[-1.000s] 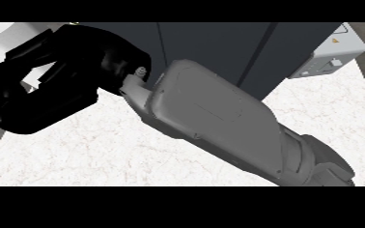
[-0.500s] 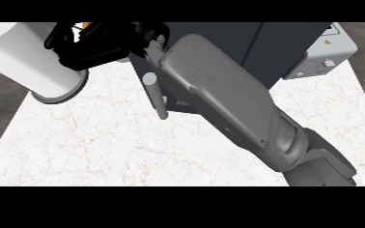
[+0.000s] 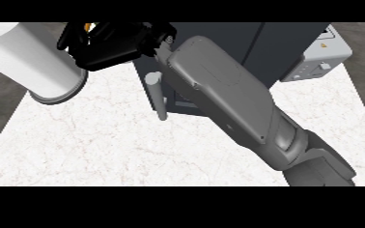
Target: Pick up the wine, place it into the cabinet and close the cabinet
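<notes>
My right hand (image 3: 107,52) is at the top left, held against the left edge of the dark grey cabinet (image 3: 285,48). Its grey forearm (image 3: 228,101) runs up from the lower right and covers much of the cabinet's front. A pale grey bar handle (image 3: 158,96) stands upright on the cabinet's front, just below the hand. No wine bottle shows; only a small orange speck (image 3: 89,27) peeks out at the hand's top edge. The left hand is out of the picture.
A big white cylinder (image 3: 35,63) stands on the marble counter (image 3: 107,145) at the far left, close beside the hand. A light grey appliance (image 3: 317,58) sits at the back right, next to the cabinet.
The right hand has moved up and to the right, towards the cabinet, uncovering the white cylinder. The bar handle now shows at full length below the hand.
</notes>
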You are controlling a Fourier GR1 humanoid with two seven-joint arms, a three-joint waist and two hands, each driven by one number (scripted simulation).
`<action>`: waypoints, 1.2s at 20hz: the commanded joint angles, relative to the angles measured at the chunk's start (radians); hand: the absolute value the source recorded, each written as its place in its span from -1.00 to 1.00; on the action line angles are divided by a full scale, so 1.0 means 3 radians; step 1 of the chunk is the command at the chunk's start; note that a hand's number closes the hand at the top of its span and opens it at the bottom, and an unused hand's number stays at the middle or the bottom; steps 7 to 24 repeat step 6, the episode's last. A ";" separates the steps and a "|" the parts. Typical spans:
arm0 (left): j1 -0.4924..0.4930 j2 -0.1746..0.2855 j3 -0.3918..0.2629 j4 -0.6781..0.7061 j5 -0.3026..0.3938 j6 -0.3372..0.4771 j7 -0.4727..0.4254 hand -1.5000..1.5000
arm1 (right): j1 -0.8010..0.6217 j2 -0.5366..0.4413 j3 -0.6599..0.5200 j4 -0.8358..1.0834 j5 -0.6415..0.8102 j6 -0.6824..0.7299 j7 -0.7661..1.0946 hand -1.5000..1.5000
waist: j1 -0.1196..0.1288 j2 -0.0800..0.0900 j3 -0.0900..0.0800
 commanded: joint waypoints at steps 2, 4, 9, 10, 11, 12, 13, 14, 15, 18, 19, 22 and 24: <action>-0.0029 -0.0020 -0.0090 -0.0130 0.0036 0.0048 0.0075 -1.00 | 0.0157 -0.0544 -0.0303 0.0488 0.0088 -0.0236 -0.0151 1.00 | -0.0172 0.0187 0.0101; -0.0060 -0.0044 -0.0136 -0.0094 0.0009 0.0056 0.0069 -1.00 | 0.0153 -0.0564 -0.0279 0.0480 0.0064 -0.0161 -0.0128 1.00 | -0.0226 0.0188 0.0095; -0.0095 -0.0041 -0.0217 -0.0138 0.0035 0.0083 0.0134 -1.00 | 0.0187 -0.0521 -0.0239 0.0503 0.0076 -0.0134 -0.0209 1.00 | -0.0258 0.0219 0.0095; -0.0095 -0.0041 -0.0217 -0.0138 0.0035 0.0083 0.0134 -1.00 | 0.0187 -0.0521 -0.0239 0.0503 0.0076 -0.0134 -0.0209 1.00 | -0.0258 0.0219 0.0095; -0.0095 -0.0041 -0.0217 -0.0138 0.0035 0.0083 0.0134 -1.00 | 0.0187 -0.0521 -0.0239 0.0503 0.0076 -0.0134 -0.0209 1.00 | -0.0258 0.0219 0.0095; -0.0095 -0.0041 -0.0217 -0.0138 0.0035 0.0083 0.0134 -1.00 | 0.0187 -0.0521 -0.0239 0.0503 0.0076 -0.0134 -0.0209 1.00 | -0.0258 0.0219 0.0095; -0.0095 -0.0041 -0.0217 -0.0138 0.0035 0.0083 0.0134 -1.00 | 0.0187 -0.0521 -0.0239 0.0503 0.0076 -0.0134 -0.0209 1.00 | -0.0258 0.0219 0.0095; -0.0095 -0.0041 -0.0217 -0.0138 0.0035 0.0083 0.0134 -1.00 | 0.0187 -0.0521 -0.0239 0.0503 0.0076 -0.0134 -0.0209 1.00 | -0.0258 0.0219 0.0095; -0.0095 -0.0041 -0.0217 -0.0138 0.0035 0.0083 0.0134 -1.00 | 0.0187 -0.0521 -0.0239 0.0503 0.0076 -0.0134 -0.0209 1.00 | -0.0258 0.0219 0.0095; -0.0095 -0.0041 -0.0217 -0.0138 0.0035 0.0083 0.0134 -1.00 | 0.0187 -0.0521 -0.0239 0.0503 0.0076 -0.0134 -0.0209 1.00 | -0.0258 0.0219 0.0095; -0.0095 -0.0041 -0.0217 -0.0138 0.0035 0.0083 0.0134 -1.00 | 0.0187 -0.0521 -0.0239 0.0503 0.0076 -0.0134 -0.0209 1.00 | -0.0258 0.0219 0.0095; -0.0095 -0.0041 -0.0217 -0.0138 0.0035 0.0083 0.0134 -1.00 | 0.0187 -0.0521 -0.0239 0.0503 0.0076 -0.0134 -0.0209 1.00 | -0.0258 0.0219 0.0095; -0.0095 -0.0041 -0.0217 -0.0138 0.0035 0.0083 0.0134 -1.00 | 0.0187 -0.0521 -0.0239 0.0503 0.0076 -0.0134 -0.0209 1.00 | -0.0258 0.0219 0.0095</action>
